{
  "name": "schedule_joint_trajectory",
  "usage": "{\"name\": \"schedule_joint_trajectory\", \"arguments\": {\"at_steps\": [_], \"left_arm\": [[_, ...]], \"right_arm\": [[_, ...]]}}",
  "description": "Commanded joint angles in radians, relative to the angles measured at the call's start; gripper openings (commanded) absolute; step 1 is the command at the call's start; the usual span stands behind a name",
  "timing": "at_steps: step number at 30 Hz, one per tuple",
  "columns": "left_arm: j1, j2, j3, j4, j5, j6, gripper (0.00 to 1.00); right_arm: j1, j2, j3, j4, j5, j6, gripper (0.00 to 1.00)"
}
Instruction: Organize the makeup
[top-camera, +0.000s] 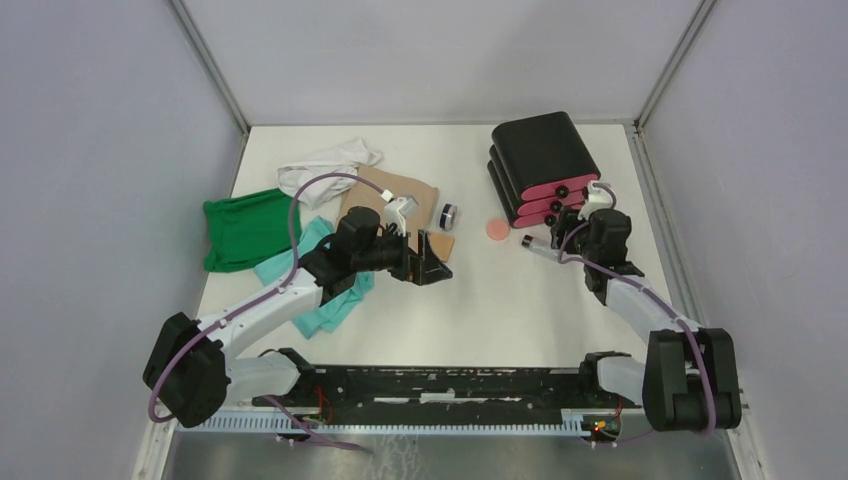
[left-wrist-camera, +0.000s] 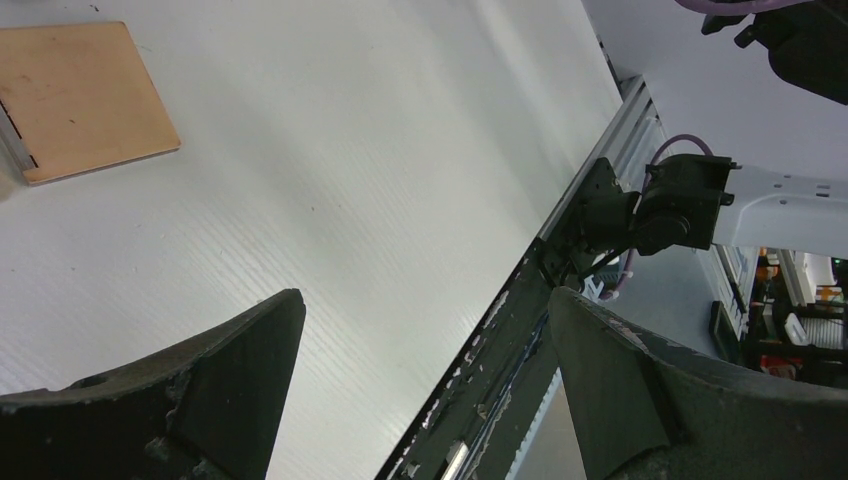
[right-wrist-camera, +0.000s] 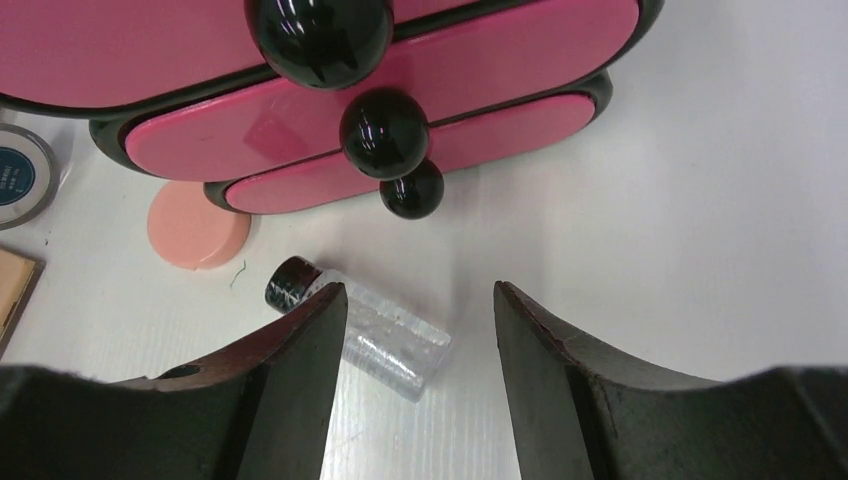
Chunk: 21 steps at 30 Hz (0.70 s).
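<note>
Makeup items, loose on table before closed drawers.
Right gripper (right-wrist-camera: 420, 300) apart, empty, poised above clear vial (right-wrist-camera: 372, 338) by drawer box (right-wrist-camera: 400, 120), likely to grasp a drawer knob; left gripper (left-wrist-camera: 425, 310) apart, empty, near tan pad (left-wrist-camera: 80, 100).

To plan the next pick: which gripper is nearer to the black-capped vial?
Right. The right gripper hangs open just above the vial; the left gripper is across the table, near the tan pad.
</note>
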Motion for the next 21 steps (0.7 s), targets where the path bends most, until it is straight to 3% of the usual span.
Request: {"name": "schedule_joint_trajectory", "arguments": {"at_steps": [1,11,21], "left_arm": [[-0.001,-0.021,0.025,0.033,0.025,0.023,0.99],[-0.001,-0.032,0.024,0.018,0.005,0.024,0.99],[-0.001,-0.016,0.034,0.019,0.008,0.025,0.99]], "right_arm": [[-0.003,0.045,0.044,0.173,-0.024,-0.044,0.63],[-0.006,0.190,0.063,0.366,-0.076,-0.025,0.62],[-0.005,0.235,0.107,0.366,-0.097,-0.030,0.57]]}}
